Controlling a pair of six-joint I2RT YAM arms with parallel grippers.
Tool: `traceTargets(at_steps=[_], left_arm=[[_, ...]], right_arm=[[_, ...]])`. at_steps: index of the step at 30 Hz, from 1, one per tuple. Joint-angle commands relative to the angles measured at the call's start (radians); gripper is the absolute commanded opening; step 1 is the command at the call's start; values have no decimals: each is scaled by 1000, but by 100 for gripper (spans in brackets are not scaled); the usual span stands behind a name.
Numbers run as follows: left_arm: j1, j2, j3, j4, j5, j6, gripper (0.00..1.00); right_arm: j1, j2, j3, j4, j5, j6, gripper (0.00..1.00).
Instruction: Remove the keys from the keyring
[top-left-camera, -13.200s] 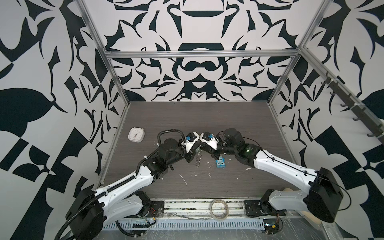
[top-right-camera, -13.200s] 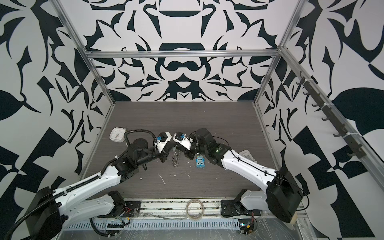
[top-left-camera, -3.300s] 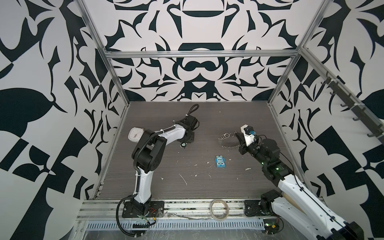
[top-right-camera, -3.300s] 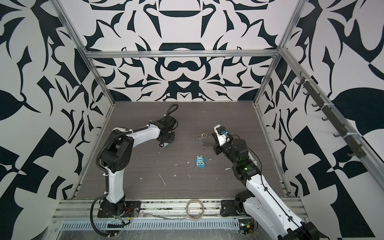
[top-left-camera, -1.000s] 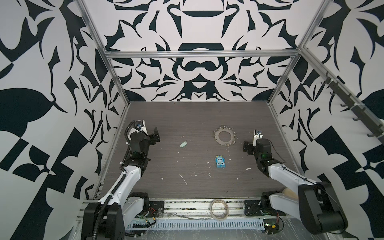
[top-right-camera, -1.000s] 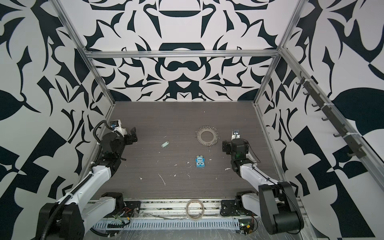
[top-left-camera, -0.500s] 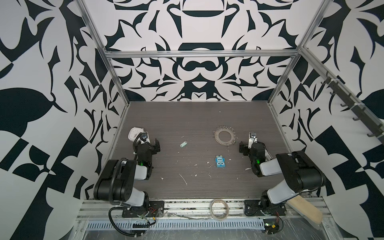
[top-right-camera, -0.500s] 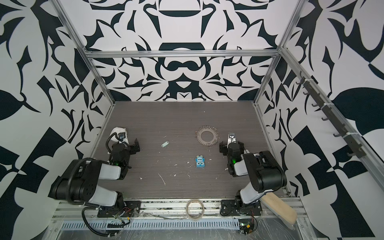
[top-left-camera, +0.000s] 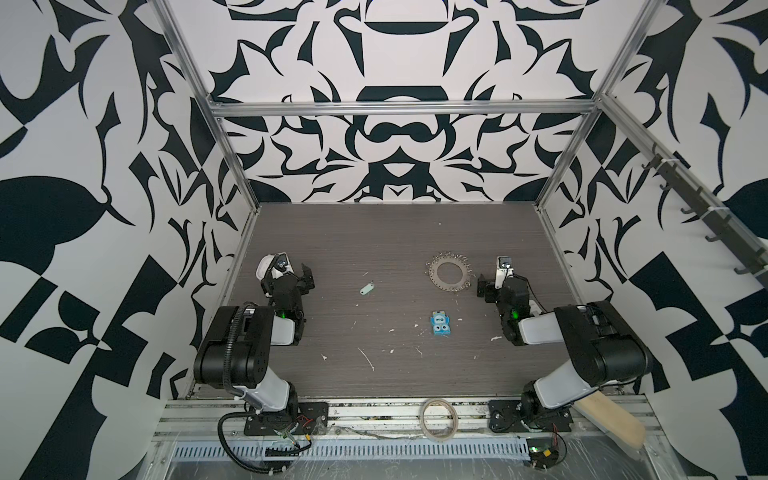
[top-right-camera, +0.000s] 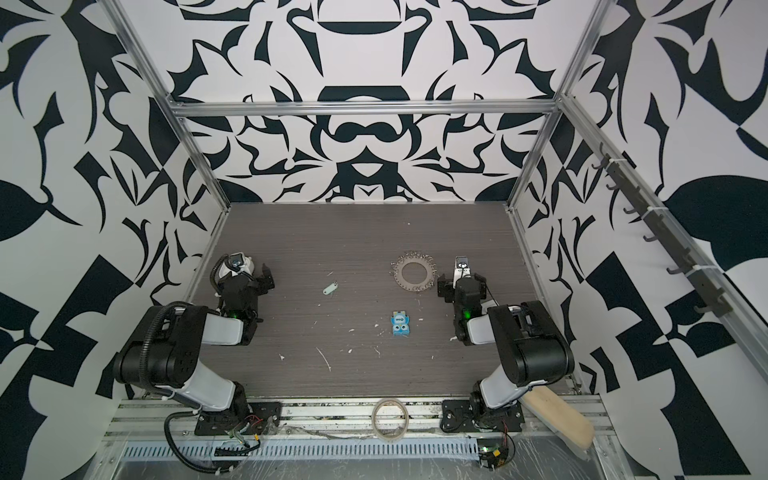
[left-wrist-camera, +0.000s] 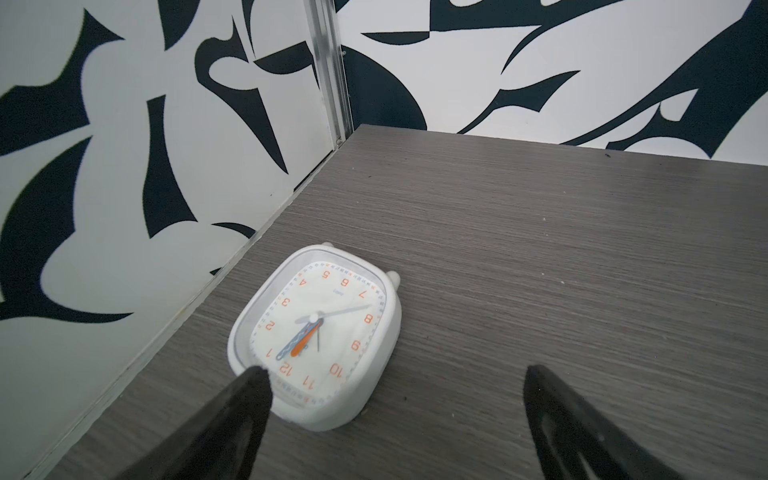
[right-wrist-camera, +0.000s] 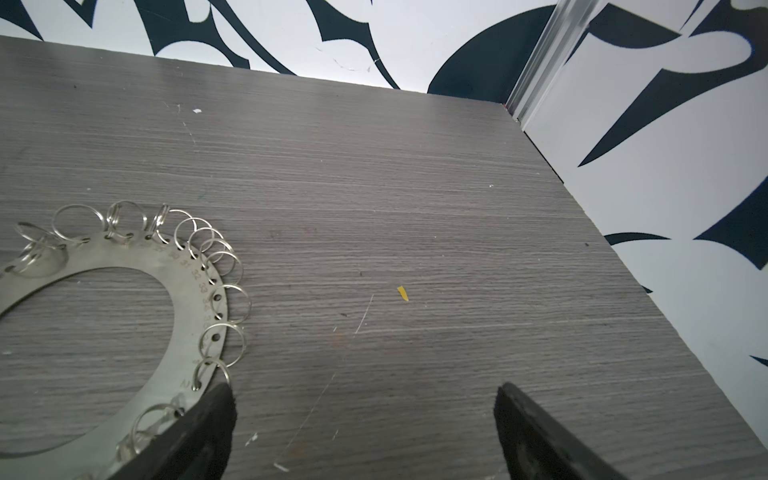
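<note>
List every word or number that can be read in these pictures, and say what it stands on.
"1" to "12", orange numerals, on the clock.
Small grey word by the "6" on the clock: too blurred to read.
"31", "32", "33", engraved on the keyring; its other numbers are too faint.
Perhaps "One", white label on the blue block; too small to be sure.

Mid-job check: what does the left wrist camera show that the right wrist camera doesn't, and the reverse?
Left wrist only: a white clock lying face up beside the wall. Right wrist only: the keyring, flat on the table, small loops round its rim, plus a yellow scrap. Both: the grey table, a patterned wall, and open jaws holding nothing, on the left gripper and the right gripper.
</note>
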Motion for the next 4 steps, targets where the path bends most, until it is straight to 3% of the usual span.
traceTargets(at_steps=[1, 4], left_arm=[[5, 3, -1, -4, -16, -16, 99], [4, 3, -2, -5, -16, -17, 99]], right_arm=[[-10, -12, 26, -1, -30, 9, 100], [-31, -20, 32, -24, -79, 12, 100]])
